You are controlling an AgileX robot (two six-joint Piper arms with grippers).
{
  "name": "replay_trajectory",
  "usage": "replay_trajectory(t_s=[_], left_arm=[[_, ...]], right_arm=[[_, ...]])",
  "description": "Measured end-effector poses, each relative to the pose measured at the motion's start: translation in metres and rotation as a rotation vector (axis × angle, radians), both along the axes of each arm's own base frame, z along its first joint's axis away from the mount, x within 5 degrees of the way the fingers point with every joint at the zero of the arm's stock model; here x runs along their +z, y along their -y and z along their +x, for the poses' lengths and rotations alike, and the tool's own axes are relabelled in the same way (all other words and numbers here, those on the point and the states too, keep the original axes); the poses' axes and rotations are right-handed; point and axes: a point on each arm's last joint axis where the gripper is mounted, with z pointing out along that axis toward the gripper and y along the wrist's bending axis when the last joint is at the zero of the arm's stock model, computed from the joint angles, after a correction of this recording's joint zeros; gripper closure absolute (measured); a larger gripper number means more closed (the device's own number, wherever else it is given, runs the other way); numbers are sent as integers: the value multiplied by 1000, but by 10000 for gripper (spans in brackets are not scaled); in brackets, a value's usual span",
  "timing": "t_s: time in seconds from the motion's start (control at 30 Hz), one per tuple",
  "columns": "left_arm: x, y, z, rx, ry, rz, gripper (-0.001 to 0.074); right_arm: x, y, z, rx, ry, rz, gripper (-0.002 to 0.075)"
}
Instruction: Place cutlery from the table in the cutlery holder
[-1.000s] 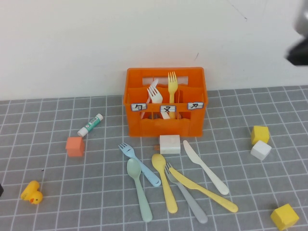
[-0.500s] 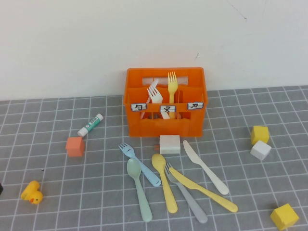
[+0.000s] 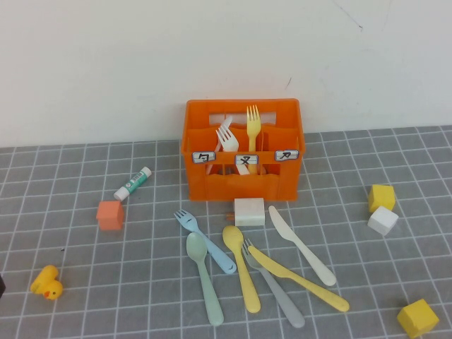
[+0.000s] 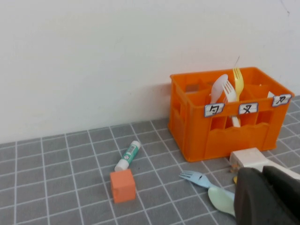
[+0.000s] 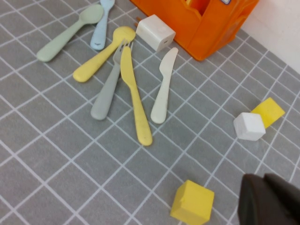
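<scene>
The orange cutlery holder [image 3: 244,187] stands at the back wall with a cream-white fork [image 3: 227,138] and a yellow fork [image 3: 252,123] upright in it. In front of it on the table lie a light blue fork [image 3: 205,241], a mint green spoon [image 3: 205,279], a yellow spoon [image 3: 241,272], a grey fork [image 3: 275,293], a yellow knife [image 3: 296,277] and a cream-white knife [image 3: 300,244]. Only a dark bit of the left arm shows at the high view's left edge. My left gripper [image 4: 262,197] is shut and empty, high over the table. My right gripper [image 5: 265,199] is shut and empty, high over the table.
A white block [image 3: 249,211] sits right in front of the holder. A white-and-green tube [image 3: 133,183], an orange cube [image 3: 110,214] and a yellow duck [image 3: 46,282] lie to the left. Two yellow cubes [image 3: 381,197] [image 3: 417,317] and a white cube [image 3: 383,220] lie to the right.
A dark blurred part of the right arm showed at the high view's upper right edge one second ago and has left the view. The cutlery has not moved.
</scene>
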Motion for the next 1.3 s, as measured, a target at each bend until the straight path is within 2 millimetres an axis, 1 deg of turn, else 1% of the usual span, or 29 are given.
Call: replay_trajectory(t_s=[0.6, 0.67, 0.83, 0.93, 1.0, 1.1, 1.2, 1.23, 1.3], left_arm=[[-2, 0, 0, 4, -15, 10, 735], [-4, -1, 0, 7, -19, 14, 735], [-13, -7, -10, 73, -58, 12, 735], [-21, -10, -16, 121, -23, 68, 735], [-30, -11, -17, 155, -9, 80, 735], [-51, -11, -12, 197, -17, 70, 735], [-79, -11, -7, 207, -64, 66, 735], [-86, -11, -7, 205, -85, 56, 735], [-92, -10, -8, 198, -129, 40, 735]], right_arm=[[1, 0, 0, -2, 4, 7, 726], [1, 0, 0, -2, 4, 7, 726], [1, 0, 0, -2, 5, 8, 726], [1, 0, 0, -2, 6, 9, 726], [1, 0, 0, -3, 8, 9, 726], [1, 0, 0, -3, 8, 11, 726], [1, 0, 0, -3, 8, 11, 726], [1, 0, 0, -3, 8, 11, 726], [1, 0, 0, -3, 9, 11, 726]])
